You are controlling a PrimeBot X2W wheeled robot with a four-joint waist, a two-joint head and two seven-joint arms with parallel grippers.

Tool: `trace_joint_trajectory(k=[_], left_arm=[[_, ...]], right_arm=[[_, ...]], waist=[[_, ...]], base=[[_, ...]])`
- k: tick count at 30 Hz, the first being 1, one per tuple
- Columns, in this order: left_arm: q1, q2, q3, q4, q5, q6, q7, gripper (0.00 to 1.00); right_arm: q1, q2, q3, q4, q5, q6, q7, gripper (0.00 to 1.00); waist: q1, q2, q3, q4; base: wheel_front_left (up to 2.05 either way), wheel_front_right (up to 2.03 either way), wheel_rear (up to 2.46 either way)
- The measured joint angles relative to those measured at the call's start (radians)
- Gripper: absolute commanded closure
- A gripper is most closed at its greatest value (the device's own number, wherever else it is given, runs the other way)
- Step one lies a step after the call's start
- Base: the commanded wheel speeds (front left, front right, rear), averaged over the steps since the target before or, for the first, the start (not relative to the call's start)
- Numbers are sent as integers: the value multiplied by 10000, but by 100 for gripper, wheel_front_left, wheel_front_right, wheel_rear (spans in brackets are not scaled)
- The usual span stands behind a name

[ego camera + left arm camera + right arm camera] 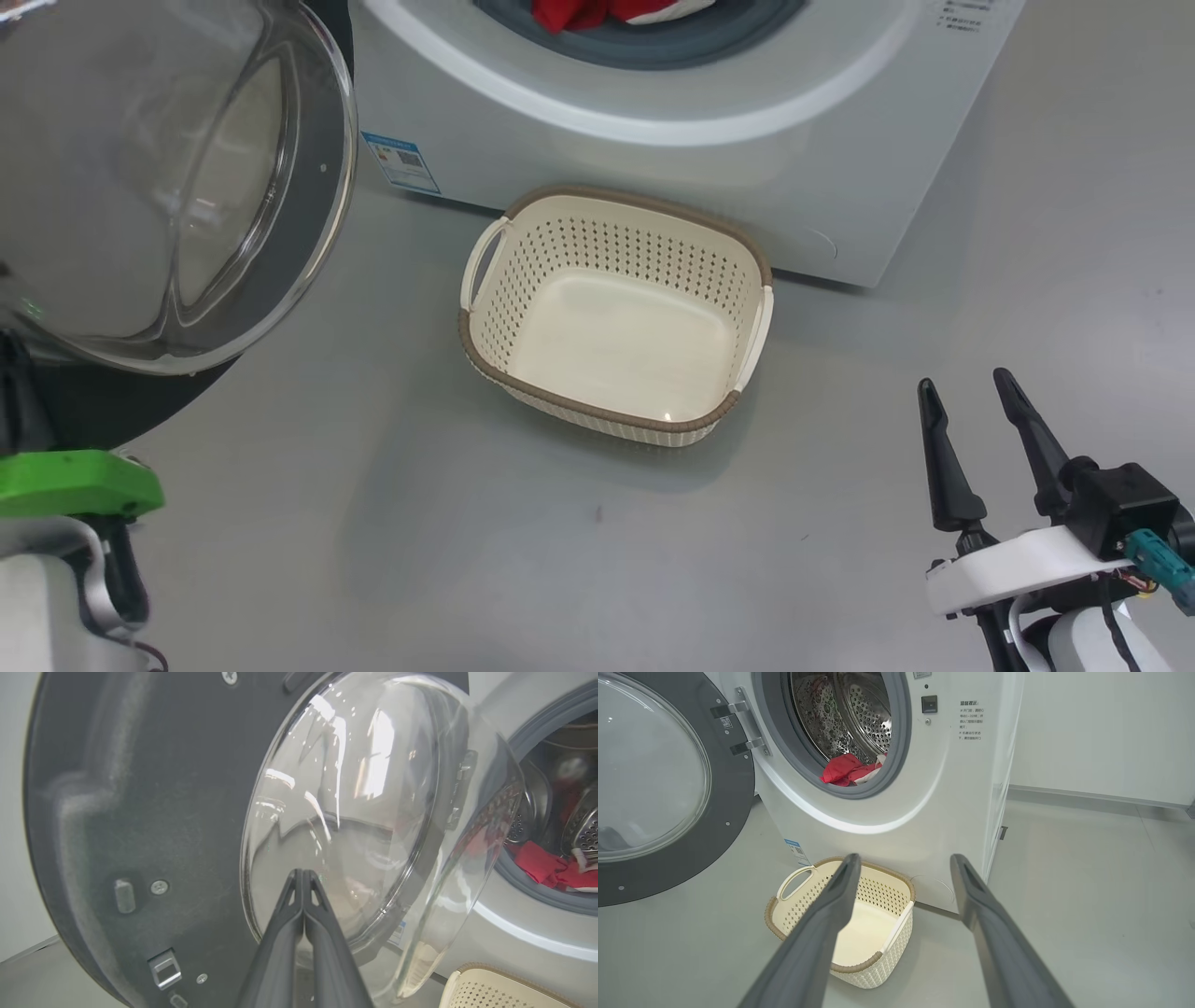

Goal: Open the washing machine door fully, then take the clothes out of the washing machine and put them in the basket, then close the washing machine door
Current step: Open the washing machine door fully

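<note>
"Two claws: how do they stand?"
"Pressed together on nothing, the left claw (302,873) points at the swung-open round black-rimmed glass door (733,812); the right claw (963,378) is spread wide, empty."
"And the bright red clothes (843,770)?"
"Inside the big white washing machine (896,826), lying over its grey gasket (859,794); the cream perforated plastic basket (616,201) stands on the floor (373,523) just before it."

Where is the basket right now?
In the head view the basket sits on the floor just before the washer, right of the open door.

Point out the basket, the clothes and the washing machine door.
basket (616,247), head view, perforated far wall.
clothes (843,770), right wrist view, middle of the red fabric.
washing machine door (140,812), left wrist view, dark inner frame.
</note>
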Motion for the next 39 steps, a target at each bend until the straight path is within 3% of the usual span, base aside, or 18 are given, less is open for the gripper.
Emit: trace_joint_trajectory(k=[17, 22, 37, 38, 39], left_arm=[[1528, -577, -1235, -554, 495, -740, 2, 100], [2011, -709, -1697, -840, 546, -1104, 2, 100], [3156, -794, -3091, -1555, 706, -1423, 2, 100], [3165, -796, -3139, -1609, 706, -1423, 2, 85], [3166, -796, -3162, -1672, 704, -1425, 2, 24]], right_arm=[[108, 828, -121, 568, 564, -4, -380, 0], [170, 851, -169, 616, 593, -6, -387, 0], [592, 865, -345, 633, 593, -42, -485, 0], [612, 865, -376, 617, 593, -79, -487, 0], [646, 863, -393, 610, 591, -79, -487, 0]], waist=[[0, 0, -1439, -1120], [0, 0, -1790, -1680], [-1, 0, -2518, -3169], [-1, 0, -2532, -3209], [-1, 0, -2541, -3239]], base=[[0, 0, 0], [0, 0, 0], [0, 0, 0], [0, 0, 0], [0, 0, 0]])
